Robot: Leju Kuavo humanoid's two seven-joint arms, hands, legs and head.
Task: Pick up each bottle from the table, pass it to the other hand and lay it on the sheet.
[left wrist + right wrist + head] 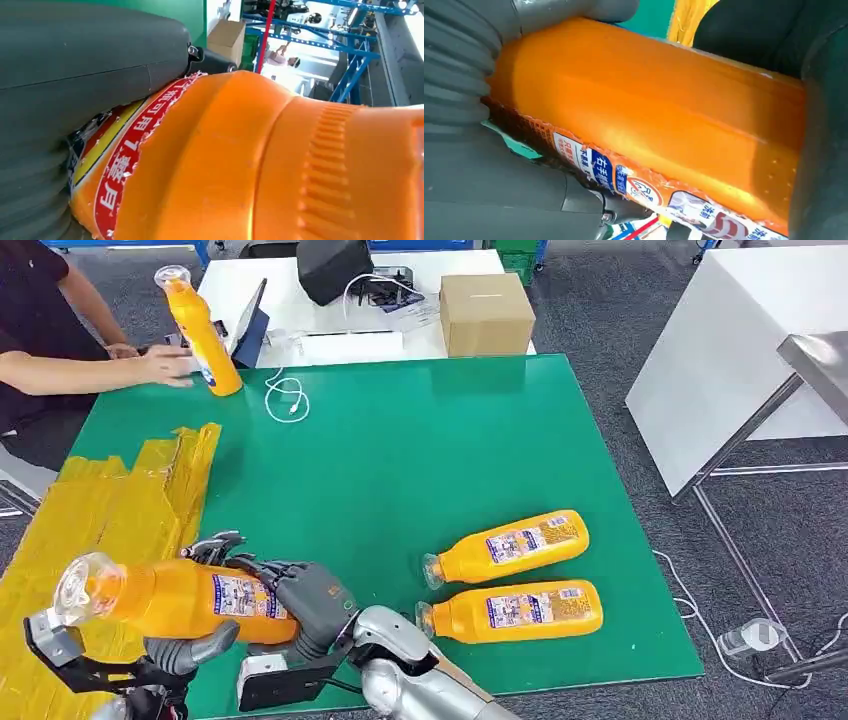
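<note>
An orange bottle (180,598) with a clear cap and a blue-and-white label hangs over the yellow sheet (120,502) at the table's near left corner. My right hand (300,602) reaches across and grips its base end. Beneath its middle, my left hand (175,652) cups it, thumb against the underside. The same bottle (260,160) is close up in the left wrist view beside the grey hand cover. In the right wrist view my thumb and dark fingers wrap around the bottle (659,130). Two more orange bottles (510,545) (515,611) lie side by side on the green table (400,460), near right.
At the far left a person's hand (165,365) is beside another orange bottle (202,332) standing upright on the table's corner. A white cable (285,397) lies near it. Behind the green table stand a cardboard box (486,312) and a dark bag (333,267) on a white desk.
</note>
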